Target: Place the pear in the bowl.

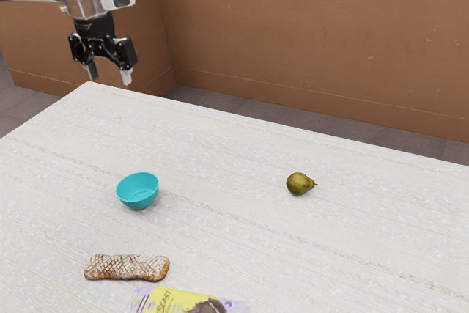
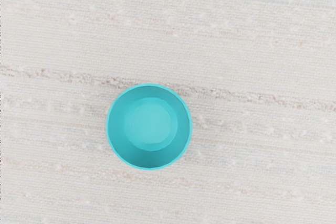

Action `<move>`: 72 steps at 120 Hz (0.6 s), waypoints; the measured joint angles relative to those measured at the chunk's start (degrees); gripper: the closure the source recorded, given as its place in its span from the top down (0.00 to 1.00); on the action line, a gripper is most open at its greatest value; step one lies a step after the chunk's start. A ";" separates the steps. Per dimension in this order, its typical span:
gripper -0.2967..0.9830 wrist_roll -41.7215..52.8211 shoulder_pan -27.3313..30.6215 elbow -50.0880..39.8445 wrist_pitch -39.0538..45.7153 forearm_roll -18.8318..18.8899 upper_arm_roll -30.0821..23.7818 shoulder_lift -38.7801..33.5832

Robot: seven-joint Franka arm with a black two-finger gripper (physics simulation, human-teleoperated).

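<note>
Our fingers (image 1: 127,76) wide apart, empty. Rounded pear (image 1: 298,184) may roll if we close off-centre; low carry could knock bowl (image 1: 138,200).

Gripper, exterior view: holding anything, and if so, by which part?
Nothing is held. The gripper is open, fingers apart, nothing between them; the pear lies on the table.

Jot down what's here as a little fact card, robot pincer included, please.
Fruit: brown-green pear, lying on its side on the table
Container: turquoise bowl, upright, empty
Pincer: open, holding nothing, raised above tabletop level
Other items: crisscross-patterned baked loaf; yellow-and-lilac packet, partly out of view
Pear in bowl: not yet
</note>
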 joint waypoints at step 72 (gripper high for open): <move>0.75 5.48 -18.72 8.07 17.72 3.74 -5.21 24.70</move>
